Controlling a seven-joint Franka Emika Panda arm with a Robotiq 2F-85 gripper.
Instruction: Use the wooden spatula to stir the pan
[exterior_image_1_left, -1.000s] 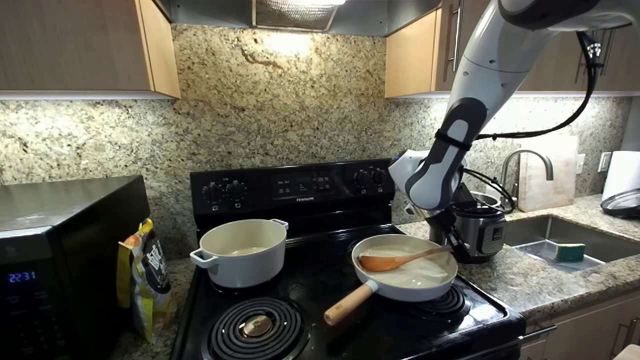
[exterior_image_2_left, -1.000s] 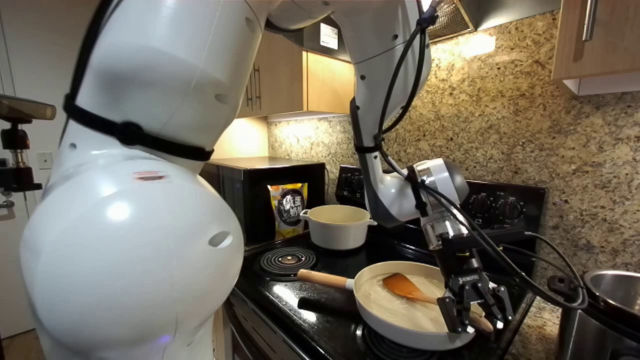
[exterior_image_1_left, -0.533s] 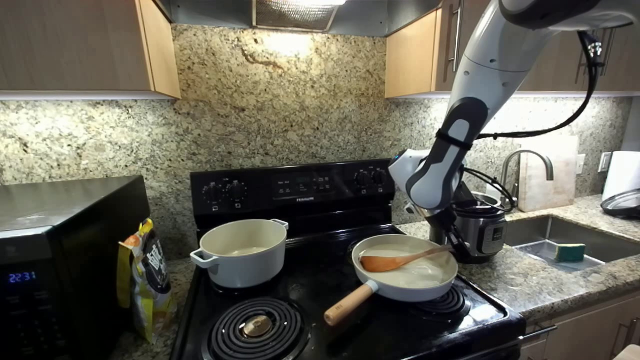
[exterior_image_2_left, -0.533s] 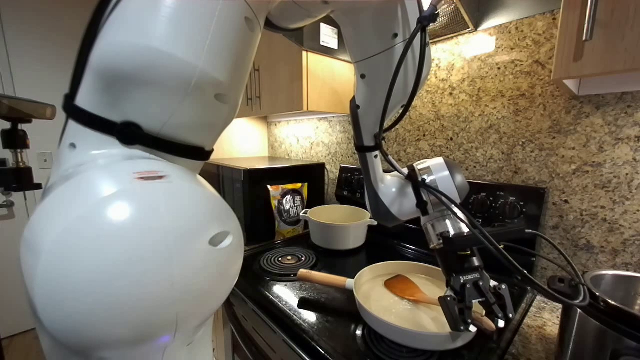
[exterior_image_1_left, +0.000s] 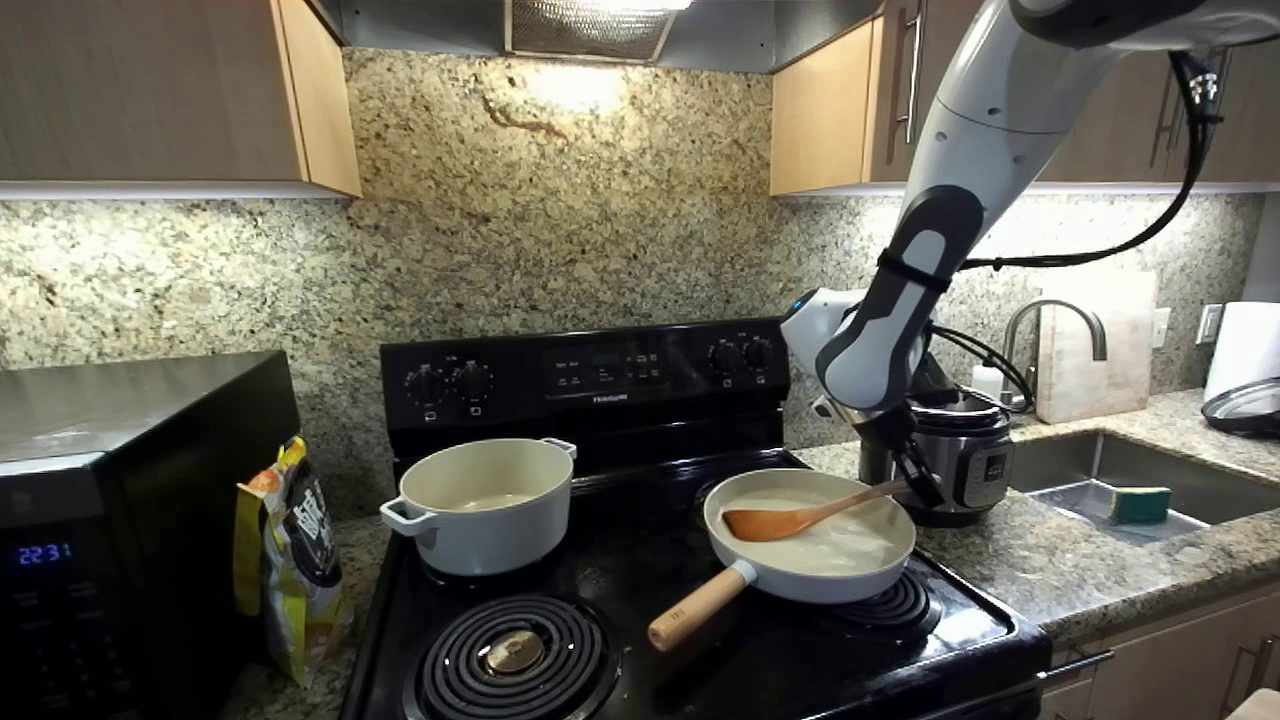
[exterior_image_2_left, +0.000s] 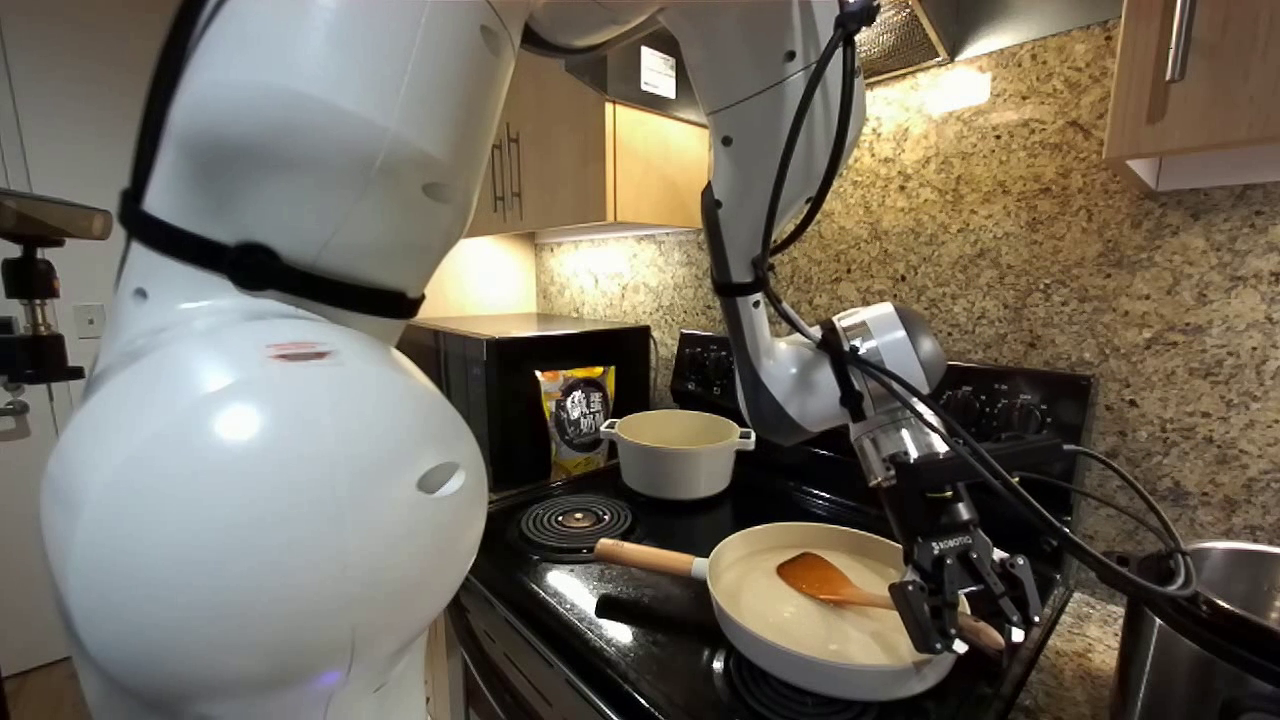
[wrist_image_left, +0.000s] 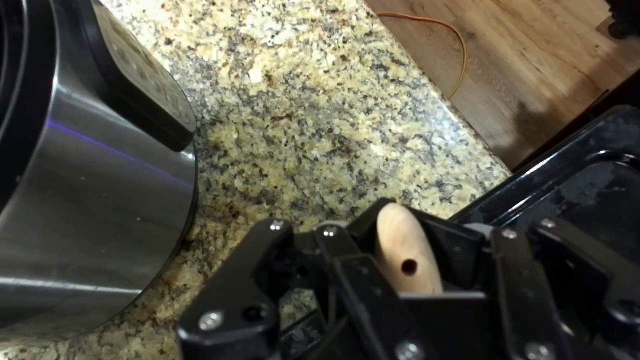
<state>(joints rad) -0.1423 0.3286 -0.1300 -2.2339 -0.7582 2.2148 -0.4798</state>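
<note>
The wooden spatula (exterior_image_1_left: 765, 524) shows in both exterior views. Its orange-brown blade lies low in the pan (exterior_image_1_left: 830, 588) and its handle slopes up over the rim. The cream-white pan sits on a burner, its wooden handle (exterior_image_2_left: 650, 557) pointing away from the gripper; its inside glistens as if wet. My gripper (exterior_image_2_left: 985, 632) is at the pan's edge, its fingers around the spatula's handle near the end. In the wrist view the pale handle end with a small hole (wrist_image_left: 406, 245) stands between the black fingers. The pan is out of the wrist view.
A white pot (exterior_image_1_left: 500, 545) stands on a back burner. A steel cooker (wrist_image_left: 100, 200) stands close to the gripper on the granite counter (wrist_image_left: 310, 125). A snack bag (exterior_image_2_left: 578, 420) leans by the black microwave (exterior_image_1_left: 150, 500). Cables (exterior_image_2_left: 1130, 500) hang beside the gripper.
My gripper has moved slightly up and away from the pan's wooden handle. The spatula has moved with it: its blade has slid a little toward the gripper, and its handle has risen slightly.
</note>
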